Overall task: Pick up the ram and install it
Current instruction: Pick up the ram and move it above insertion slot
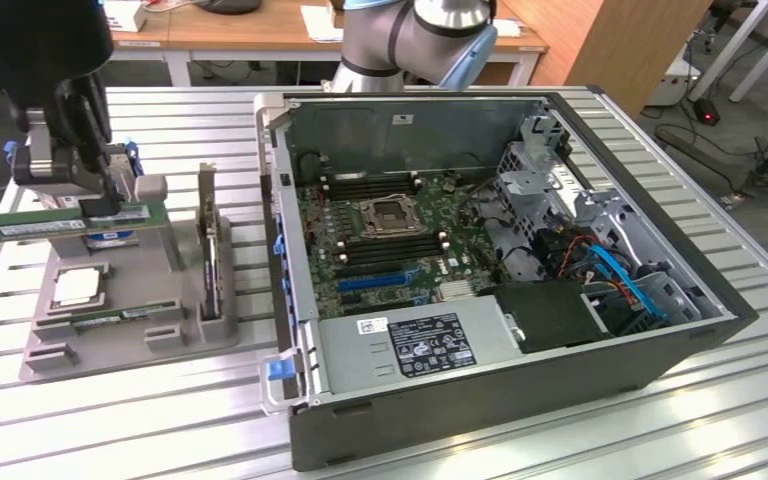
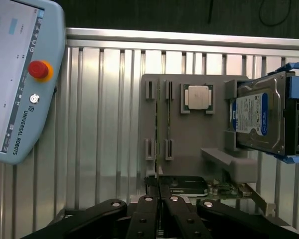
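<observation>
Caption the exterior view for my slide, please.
Gripper holds the ram above the grey parts holder, beside the open computer case.

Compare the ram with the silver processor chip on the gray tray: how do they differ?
The ram is a long, narrow green stick; the processor chip is small, square and silver. The ram stands on edge above the gray tray, the jaws of the gripper shut on it; the processor chip lies flat in its recess. Both are outside the open computer case.
</observation>
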Available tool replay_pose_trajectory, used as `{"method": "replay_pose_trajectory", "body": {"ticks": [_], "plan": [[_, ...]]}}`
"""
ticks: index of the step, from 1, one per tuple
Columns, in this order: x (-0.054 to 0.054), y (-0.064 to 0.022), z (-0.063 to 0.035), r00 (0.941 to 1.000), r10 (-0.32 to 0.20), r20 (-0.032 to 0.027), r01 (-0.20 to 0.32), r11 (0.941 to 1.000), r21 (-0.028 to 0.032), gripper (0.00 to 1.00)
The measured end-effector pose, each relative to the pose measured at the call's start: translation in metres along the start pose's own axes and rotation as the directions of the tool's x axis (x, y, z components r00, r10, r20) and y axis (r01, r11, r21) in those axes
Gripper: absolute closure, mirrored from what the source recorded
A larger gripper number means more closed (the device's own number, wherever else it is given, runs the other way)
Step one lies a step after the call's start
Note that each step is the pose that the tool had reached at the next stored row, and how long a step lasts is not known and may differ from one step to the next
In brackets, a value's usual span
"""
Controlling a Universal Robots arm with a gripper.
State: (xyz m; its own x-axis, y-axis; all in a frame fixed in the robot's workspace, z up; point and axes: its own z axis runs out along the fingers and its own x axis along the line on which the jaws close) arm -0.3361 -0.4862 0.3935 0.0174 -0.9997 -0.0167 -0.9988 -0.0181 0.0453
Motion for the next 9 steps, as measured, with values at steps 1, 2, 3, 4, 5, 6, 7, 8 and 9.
{"method": "replay_pose_trajectory", "body": {"ticks": [1,2,3,4,5,6,7,8,9], "plan": [[0.0,-0.002,-0.0001,1.0,0.0,0.0,0.0,1.0,0.0,0.89],[0.0,-0.0042,-0.0002,1.0,0.0,0.0,0.0,1.0,0.0001,0.89],[0.0,-0.0064,-0.0002,1.0,0.0,0.0,0.0,1.0,0.0001,0.89],[0.0,-0.0086,-0.0004,1.0,0.0,0.0,0.0,1.0,0.0001,0.89],[0.0,-0.0108,-0.0005,1.0,0.0,0.0,0.0,1.0,0.0,0.89],[0.0,-0.0131,-0.0006,1.0,0.0,0.0,0.0,1.0,0.0001,0.89],[0.0,-0.0152,-0.0007,1.0,0.0,0.0,0.0,1.0,0.0,0.89],[0.0,-0.0176,-0.0008,1.0,0.0,0.0,0.0,1.0,0.0,0.89],[0.0,-0.0198,-0.0009,1.0,0.0,0.0,0.0,1.0,0.0,0.89]]}}
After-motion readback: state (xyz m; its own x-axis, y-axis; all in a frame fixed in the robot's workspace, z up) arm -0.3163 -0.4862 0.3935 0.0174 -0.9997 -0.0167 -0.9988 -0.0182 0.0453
